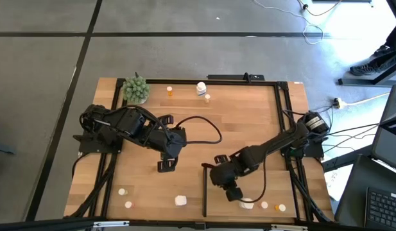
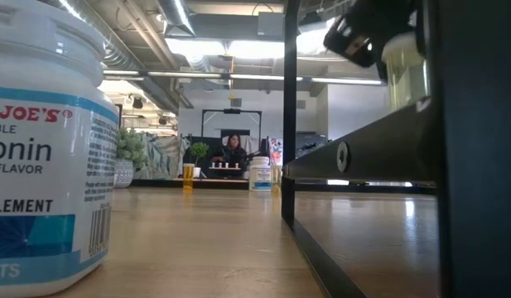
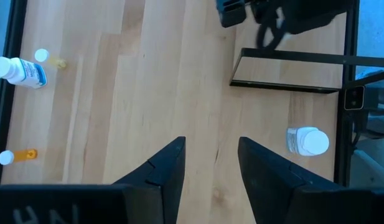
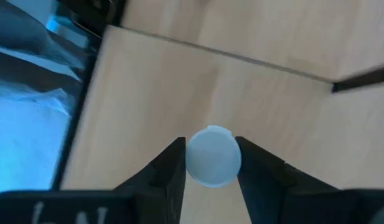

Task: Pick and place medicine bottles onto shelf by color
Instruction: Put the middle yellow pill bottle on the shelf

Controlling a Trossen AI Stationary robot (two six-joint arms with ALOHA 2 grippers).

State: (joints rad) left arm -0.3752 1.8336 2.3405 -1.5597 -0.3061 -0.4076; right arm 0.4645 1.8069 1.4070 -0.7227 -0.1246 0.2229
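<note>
so the right gripper (image 4: pixel 209 163) is pinching a white-capped bottle (image 4: pixel 211 156) cap-up, hovering right over the shelf (image 4: pixel 142 93); bottle axis looks vertical, so it just goes straight down I'd guess; left gripper (image 3: pixel 210 163) sits spread and empty, further from the shelf

Bright even daylight over the table (image 1: pixel 185 138), blown-out glare on the floor at the high view's upper right, ceiling strip lights (image 2: pixel 238 76) shining in the low view, near white bottle (image 2: pixel 40 149) blurred, right wrist view soft with a blue cast
</note>
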